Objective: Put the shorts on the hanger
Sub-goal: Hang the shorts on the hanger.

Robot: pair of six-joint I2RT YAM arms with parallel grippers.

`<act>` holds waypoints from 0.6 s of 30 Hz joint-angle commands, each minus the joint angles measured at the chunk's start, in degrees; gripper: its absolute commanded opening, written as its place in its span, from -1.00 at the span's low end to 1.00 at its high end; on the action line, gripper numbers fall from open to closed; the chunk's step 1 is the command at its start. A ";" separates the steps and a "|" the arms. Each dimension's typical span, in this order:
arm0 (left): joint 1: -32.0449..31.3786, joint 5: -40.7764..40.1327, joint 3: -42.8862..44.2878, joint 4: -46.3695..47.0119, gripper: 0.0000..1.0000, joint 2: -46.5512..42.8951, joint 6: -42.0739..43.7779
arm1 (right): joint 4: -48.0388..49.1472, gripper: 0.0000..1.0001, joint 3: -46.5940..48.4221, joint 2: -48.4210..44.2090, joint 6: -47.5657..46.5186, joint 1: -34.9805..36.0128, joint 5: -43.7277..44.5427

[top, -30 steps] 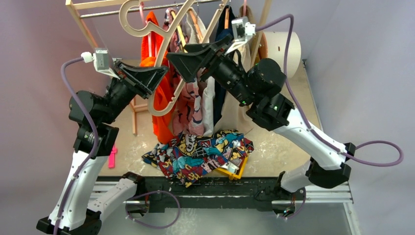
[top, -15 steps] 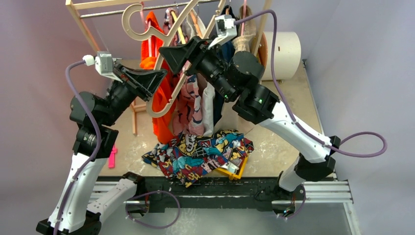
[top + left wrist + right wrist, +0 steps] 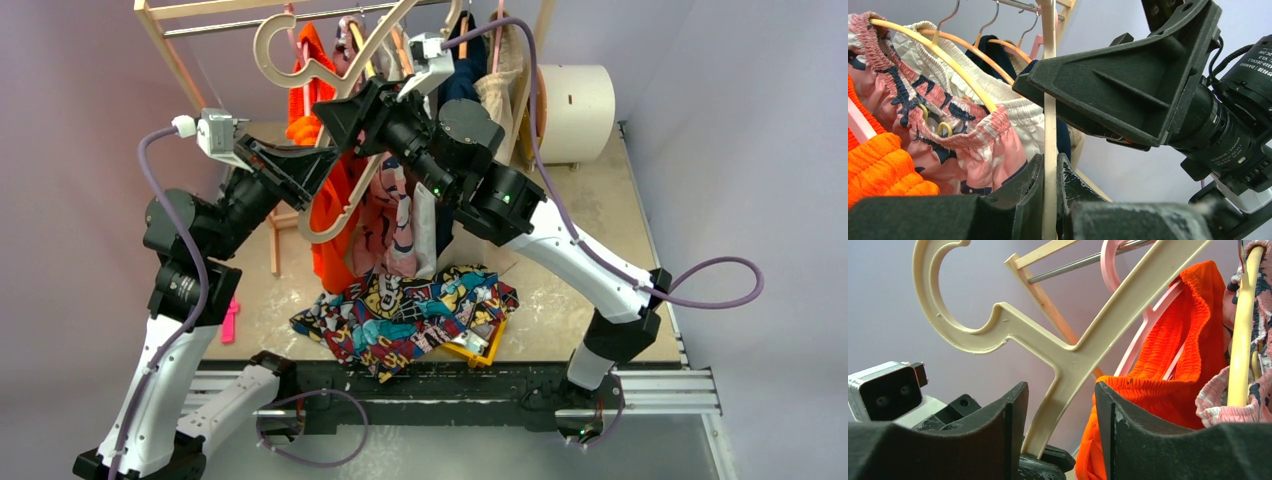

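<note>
hanger (image 3: 1068, 365) in left fingers (image 3: 1025, 200), between right fingers (image 3: 1128, 440)

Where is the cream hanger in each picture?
Top view: the hanger is in the upper middle, with its hook to the left.
Left wrist view: the hanger is a thin upright bar in the centre, pinched in the left pincer.
Right wrist view: the hanger is big and central, hook at top left, between the open fingers of the right pincer.
Shared landmark: the orange garment beside it.
</note>
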 commanded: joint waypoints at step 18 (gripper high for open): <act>-0.54 -0.72 0.02 2.29 -0.24 -2.67 1.78 | 4.14 -0.65 -2.13 -4.95 0.91 0.51 -1.35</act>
